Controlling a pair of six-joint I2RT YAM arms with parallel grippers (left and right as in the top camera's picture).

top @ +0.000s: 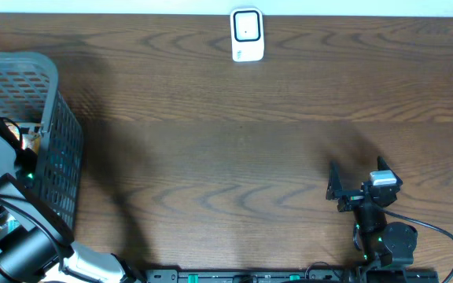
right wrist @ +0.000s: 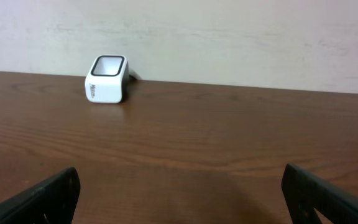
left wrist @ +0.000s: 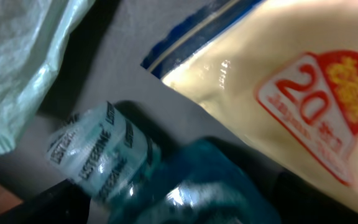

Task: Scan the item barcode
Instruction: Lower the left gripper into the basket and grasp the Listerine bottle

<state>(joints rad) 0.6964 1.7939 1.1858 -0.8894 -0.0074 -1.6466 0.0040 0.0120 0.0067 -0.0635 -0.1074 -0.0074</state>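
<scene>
Listerine bottle (left wrist: 185, 183), teal with clear printed cap seal, lies beside cream pouch (left wrist: 260, 93).

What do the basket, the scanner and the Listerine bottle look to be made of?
Basket: grey matte plastic, by its moulded mesh walls. Scanner: smooth white plastic shell; what its dark-rimmed window is made of is unclear. Listerine bottle: probably clear plastic, blue-green showing through with shiny highlights; a printed film wraps the cap.

Wood table (top: 234, 157): white scanner (top: 247, 35) far edge, grey basket (top: 61, 149) left.
</scene>
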